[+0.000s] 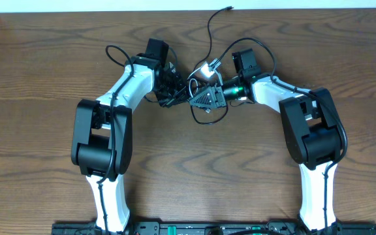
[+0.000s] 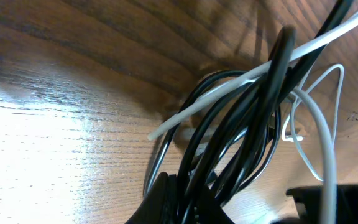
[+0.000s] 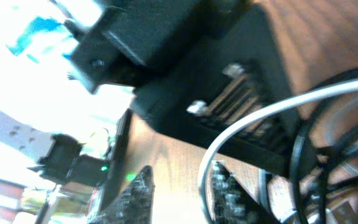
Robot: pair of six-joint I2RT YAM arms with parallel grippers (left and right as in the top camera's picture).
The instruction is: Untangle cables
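robot lab, wooden table (image 1: 38,163)

black cable (image 2: 247,143), white cable (image 2: 325,143), brown wood-grain table (image 2: 73,124)

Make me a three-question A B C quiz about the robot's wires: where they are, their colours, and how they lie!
1. Where is the tangle of cables? A. between the left gripper and right gripper B. in a basket C. on a shelf
2. What colours are they? A. red and blue B. black and white C. green and yellow
3. How do they lie? A. straight and apart B. rolled up neatly C. looped across each other
1 A: overhead, it sits where the grippers meet. 2 B: the black cable and white cable show at the left wrist. 3 C: there the white one crosses the black loops.
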